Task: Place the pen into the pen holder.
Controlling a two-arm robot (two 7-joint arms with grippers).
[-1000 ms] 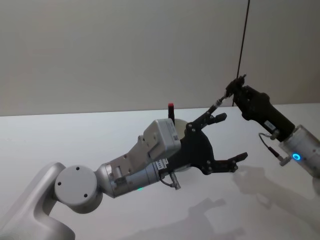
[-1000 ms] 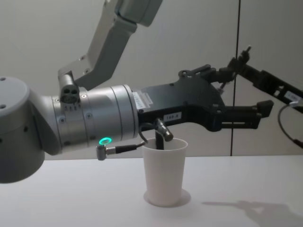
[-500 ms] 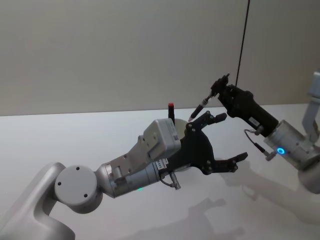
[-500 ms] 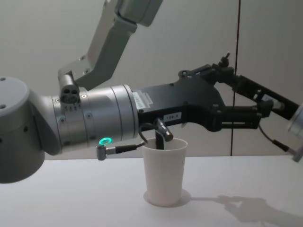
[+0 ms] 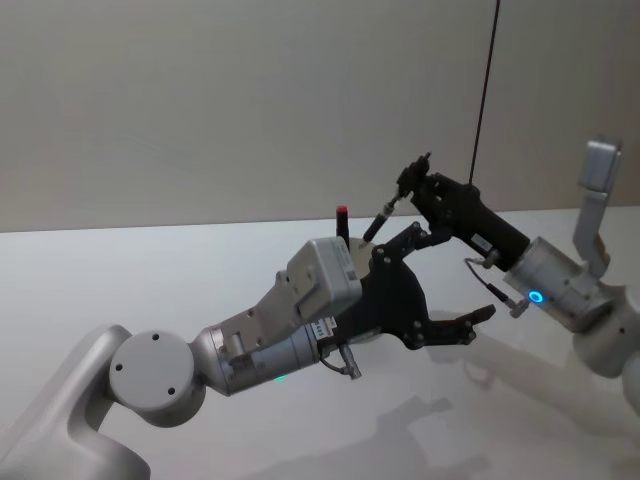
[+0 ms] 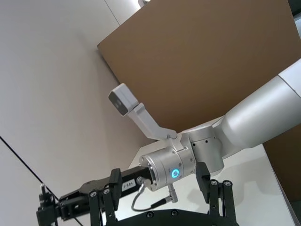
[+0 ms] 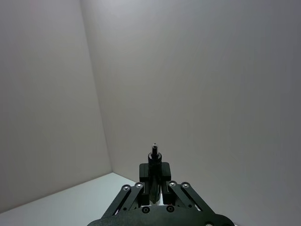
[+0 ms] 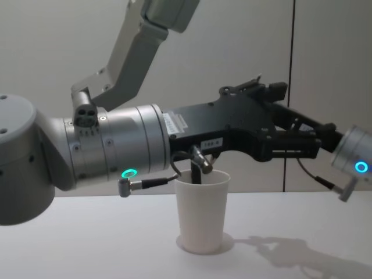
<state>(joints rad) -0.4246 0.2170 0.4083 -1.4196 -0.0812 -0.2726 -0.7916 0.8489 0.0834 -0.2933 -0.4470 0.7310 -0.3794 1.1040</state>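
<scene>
The pen holder, a white paper cup [image 8: 202, 212], stands on the table under my left arm; its rim [image 5: 356, 252] peeks out behind that arm's wrist. A red-topped pen [image 5: 342, 222] stands upright in it. My right gripper [image 5: 410, 183] is shut on a dark pen [image 5: 383, 212] that slants down toward the cup from the right, above rim height. In the right wrist view the pen [image 7: 154, 157] sticks out from between the shut fingers [image 7: 146, 175]. My left gripper [image 5: 465, 272] hovers over and past the cup, fingers spread wide, holding nothing.
The white table [image 5: 150, 270] runs back to a plain grey wall. A dark vertical line [image 5: 485, 90] marks the wall behind the right arm. The left forearm [image 8: 110, 154] spans the space above the cup.
The right arm has swung left and nearer with the pen, bringing it close above the left gripper and the cup. The left arm has not moved.
</scene>
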